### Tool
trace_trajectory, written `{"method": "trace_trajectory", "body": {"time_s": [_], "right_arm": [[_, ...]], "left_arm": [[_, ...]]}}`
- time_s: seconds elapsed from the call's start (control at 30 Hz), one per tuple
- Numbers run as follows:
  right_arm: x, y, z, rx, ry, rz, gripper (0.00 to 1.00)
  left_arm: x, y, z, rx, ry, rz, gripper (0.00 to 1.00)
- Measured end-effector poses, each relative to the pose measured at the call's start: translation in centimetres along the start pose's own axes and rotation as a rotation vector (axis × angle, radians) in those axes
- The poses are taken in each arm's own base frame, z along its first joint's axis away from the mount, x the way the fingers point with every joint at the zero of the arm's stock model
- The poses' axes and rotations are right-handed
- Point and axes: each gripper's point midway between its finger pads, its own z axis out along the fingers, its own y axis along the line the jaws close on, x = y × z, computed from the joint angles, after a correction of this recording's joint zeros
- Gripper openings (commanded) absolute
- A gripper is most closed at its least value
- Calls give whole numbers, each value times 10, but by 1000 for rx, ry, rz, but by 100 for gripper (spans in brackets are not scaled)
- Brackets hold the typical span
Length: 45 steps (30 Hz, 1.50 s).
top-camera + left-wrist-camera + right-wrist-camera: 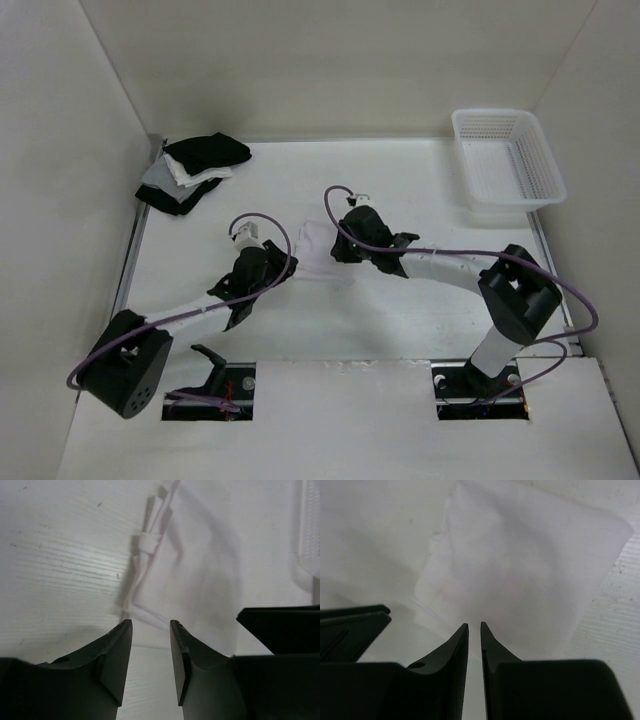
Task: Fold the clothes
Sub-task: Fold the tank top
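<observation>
t-shirt lying folded, left gripper jaws apart, right gripper jaws barely apart

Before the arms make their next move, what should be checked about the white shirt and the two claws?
1. The white T-shirt lies folded small between the two arms: ok.
2. The left gripper has its jaws apart with nothing in them: ok.
3. The right gripper shows a narrow slit between its jaws, with no fabric seen pinched: ok.
4. Folds tidy: a rolled strip pokes out at one shirt corner: not ok.
5. The pile of dark garments lies apart from the shirt: ok.
6. Lower layers lie even: cannot tell.
</observation>
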Motion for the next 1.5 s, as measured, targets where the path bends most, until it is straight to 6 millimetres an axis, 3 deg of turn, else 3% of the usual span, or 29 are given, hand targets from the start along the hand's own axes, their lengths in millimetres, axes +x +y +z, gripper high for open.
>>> {"method": "trace_trajectory", "body": {"time_s": [0.1, 0.2, 0.43, 0.8, 0.93, 1.1, 1.2, 1.5], "right_arm": [[18, -8, 2, -4, 29, 11, 34], [28, -17, 2, -6, 33, 31, 35], [29, -25, -2, -27, 8, 78, 35], [42, -31, -5, -52, 7, 117, 38], [42, -40, -4, -37, 7, 135, 40], [37, -48, -3, -20, -3, 153, 41], [36, -50, -3, -16, -6, 157, 42], [36, -50, -3, -16, -5, 156, 40]], "left_arm": [[11, 14, 9, -57, 26, 29, 38], [18, 21, 15, -86, 41, 48, 41], [20, 22, 24, -79, 31, 54, 42], [16, 18, 38, -69, 4, 42, 10], [10, 8, 31, -46, -10, 27, 9], [-8, -24, 4, 39, -73, -6, 10], [-12, -30, -6, 53, -85, -22, 11], [21, 18, -7, -87, 1, -37, 12]]}}
